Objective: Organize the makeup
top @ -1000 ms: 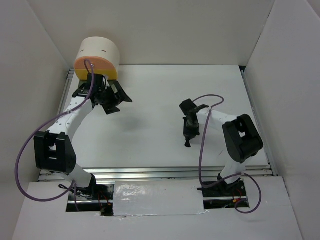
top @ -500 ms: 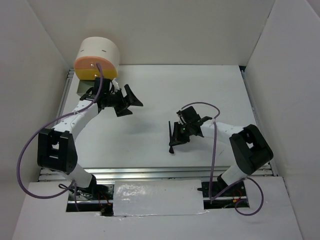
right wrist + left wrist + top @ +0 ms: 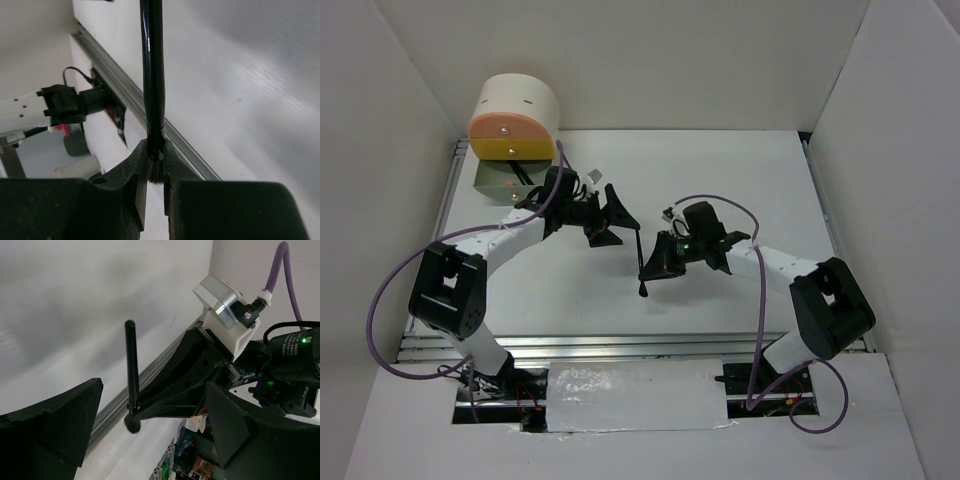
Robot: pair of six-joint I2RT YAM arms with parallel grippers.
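My right gripper [image 3: 647, 270] is shut on a thin black makeup brush [image 3: 640, 242] and holds it above the middle of the table. In the right wrist view the fingers [image 3: 141, 170] pinch the brush [image 3: 152, 70] just above its bristles, and the handle runs up the picture. My left gripper [image 3: 618, 224] is open and empty, just left of the brush's handle end. In the left wrist view the brush [image 3: 131, 370] stands between and beyond its spread fingers [image 3: 60, 430], not touched by them. No other makeup items show on the table.
The round cream-and-orange drawer box [image 3: 515, 112] stands at the back left. Its grey drawer [image 3: 490, 186] is pulled out, with dark sticks inside. White walls enclose the table.
My left arm swung from the drawer box toward the table's middle, uncovering the open drawer. My right gripper carried the brush leftward to meet the left gripper.
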